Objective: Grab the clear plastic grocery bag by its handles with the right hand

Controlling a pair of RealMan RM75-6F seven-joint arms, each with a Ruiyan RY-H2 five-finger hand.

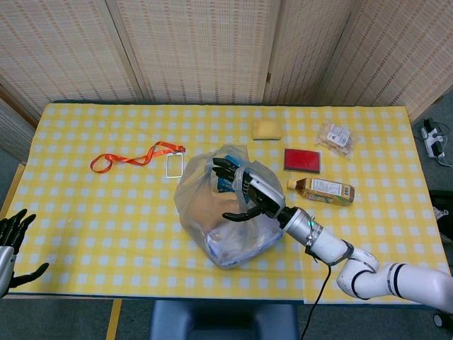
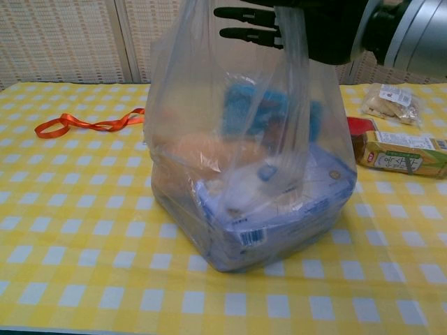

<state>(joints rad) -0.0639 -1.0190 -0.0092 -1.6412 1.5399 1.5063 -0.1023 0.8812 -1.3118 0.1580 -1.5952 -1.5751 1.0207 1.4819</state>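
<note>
The clear plastic bag (image 1: 212, 212) stands at the table's middle, holding a blue box, a blue packet and an orange-brown item. In the chest view the bag (image 2: 244, 174) fills the centre. My right hand (image 1: 244, 193) is over the bag's top with its fingers stretched out and spread toward the left. One handle strap (image 2: 292, 42) lies draped across the right hand (image 2: 300, 24), whose fingers are not curled around it. My left hand (image 1: 10, 241) hangs off the table's near left corner, fingers apart, holding nothing.
An orange lanyard (image 1: 134, 157) with a clear badge holder lies left of the bag. Right of it are a bottled tea (image 1: 322, 190), a red wallet (image 1: 302, 160) and a snack packet (image 1: 335, 136). A yellow sponge (image 1: 267, 129) sits behind.
</note>
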